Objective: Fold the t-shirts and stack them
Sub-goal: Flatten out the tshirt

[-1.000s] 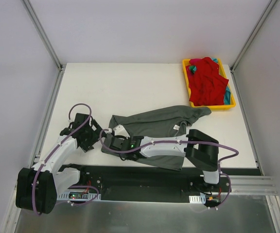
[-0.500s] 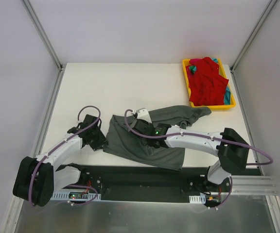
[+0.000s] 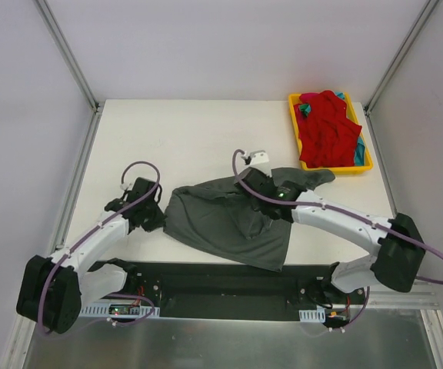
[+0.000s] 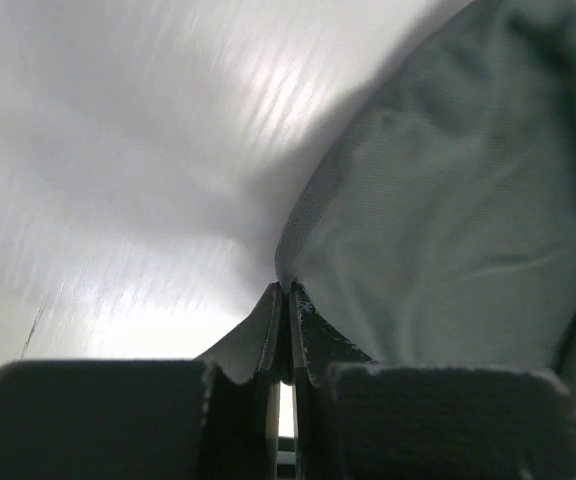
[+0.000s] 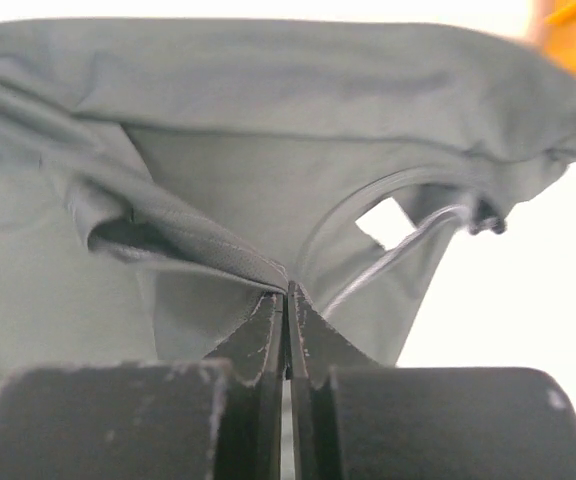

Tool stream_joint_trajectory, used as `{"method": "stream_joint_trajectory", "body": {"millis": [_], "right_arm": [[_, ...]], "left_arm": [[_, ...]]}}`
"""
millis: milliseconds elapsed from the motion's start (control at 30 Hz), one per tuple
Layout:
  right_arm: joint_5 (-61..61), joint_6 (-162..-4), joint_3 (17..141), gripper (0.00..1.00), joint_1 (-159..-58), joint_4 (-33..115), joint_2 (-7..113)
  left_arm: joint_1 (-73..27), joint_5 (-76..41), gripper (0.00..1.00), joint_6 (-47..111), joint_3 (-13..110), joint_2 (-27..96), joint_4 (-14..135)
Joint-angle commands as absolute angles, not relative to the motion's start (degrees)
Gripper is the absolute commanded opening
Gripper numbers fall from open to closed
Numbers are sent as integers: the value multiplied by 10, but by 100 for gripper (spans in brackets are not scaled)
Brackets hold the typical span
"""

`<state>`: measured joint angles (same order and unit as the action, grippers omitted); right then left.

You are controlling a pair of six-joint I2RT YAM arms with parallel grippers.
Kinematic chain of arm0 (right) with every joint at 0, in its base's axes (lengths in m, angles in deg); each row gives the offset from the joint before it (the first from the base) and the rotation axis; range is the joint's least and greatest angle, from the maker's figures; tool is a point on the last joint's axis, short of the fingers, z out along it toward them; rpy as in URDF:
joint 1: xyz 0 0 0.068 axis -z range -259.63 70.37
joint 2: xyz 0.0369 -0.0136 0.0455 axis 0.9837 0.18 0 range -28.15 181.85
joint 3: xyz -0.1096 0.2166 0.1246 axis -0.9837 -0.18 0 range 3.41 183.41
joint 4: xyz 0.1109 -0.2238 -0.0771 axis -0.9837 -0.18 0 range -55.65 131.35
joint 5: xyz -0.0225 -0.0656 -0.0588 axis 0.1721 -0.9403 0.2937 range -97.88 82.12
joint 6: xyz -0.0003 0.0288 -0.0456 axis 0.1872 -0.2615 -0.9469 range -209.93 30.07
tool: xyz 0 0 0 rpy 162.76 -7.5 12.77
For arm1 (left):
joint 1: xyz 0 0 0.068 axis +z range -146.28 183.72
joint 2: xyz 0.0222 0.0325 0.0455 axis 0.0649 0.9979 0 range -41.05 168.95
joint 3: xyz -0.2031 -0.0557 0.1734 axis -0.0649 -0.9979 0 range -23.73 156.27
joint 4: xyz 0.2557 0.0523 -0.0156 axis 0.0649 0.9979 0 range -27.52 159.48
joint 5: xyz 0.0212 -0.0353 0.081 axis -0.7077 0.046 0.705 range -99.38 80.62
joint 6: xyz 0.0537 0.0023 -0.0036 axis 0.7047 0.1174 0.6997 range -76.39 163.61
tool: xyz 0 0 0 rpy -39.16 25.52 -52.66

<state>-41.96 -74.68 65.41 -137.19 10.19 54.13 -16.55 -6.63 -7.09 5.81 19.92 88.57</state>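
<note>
Top external: what's changed?
– Yes: right gripper [image 3: 244, 184], clenched on dark charcoal grey cloth t-shirt [image 3: 221, 231], swung away from left gripper [image 3: 160, 221], clamped on its edge. Shirt's stretched wider over white table [image 3: 191, 138]; prob. flatten next, then fold.

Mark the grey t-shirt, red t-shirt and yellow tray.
grey t-shirt [image 3: 221, 231], top external view, middle of its spread body.
red t-shirt [image 3: 328, 131], top external view, centre of the bunched cloth.
yellow tray [image 3: 337, 169], top external view, its near rim.
</note>
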Motion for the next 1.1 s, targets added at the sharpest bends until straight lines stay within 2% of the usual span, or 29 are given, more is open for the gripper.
{"method": "stream_joint_trajectory", "body": {"millis": [0, 167, 400, 533, 667, 800, 933, 1067], "right_arm": [[-494, -823, 686, 0, -1315, 75, 456], [-505, -946, 755, 0, -1253, 76, 394], [-515, -1097, 906, 0, -1250, 53, 336], [-455, -1157, 994, 0, -1250, 34, 324], [-360, -1181, 1167, 0, -1252, -49, 347], [-251, -1182, 1278, 0, -1253, -94, 359], [-150, -1184, 1330, 0, -1253, -102, 350], [-114, -1185, 1336, 0, -1253, -70, 321]], "left_arm": [[-169, 40, 0, -42, 170, 157, 902], [-169, 104, 0, -11, 319, 163, 903], [-169, 172, 0, 43, 504, 149, 900], [-169, 163, 0, 68, 568, 127, 868], [-169, 136, 0, 106, 654, 114, 854], [-169, 115, 0, 138, 707, 88, 834], [-169, 78, 0, 160, 736, 62, 816], [-169, 39, 0, 174, 765, 64, 812]]}}
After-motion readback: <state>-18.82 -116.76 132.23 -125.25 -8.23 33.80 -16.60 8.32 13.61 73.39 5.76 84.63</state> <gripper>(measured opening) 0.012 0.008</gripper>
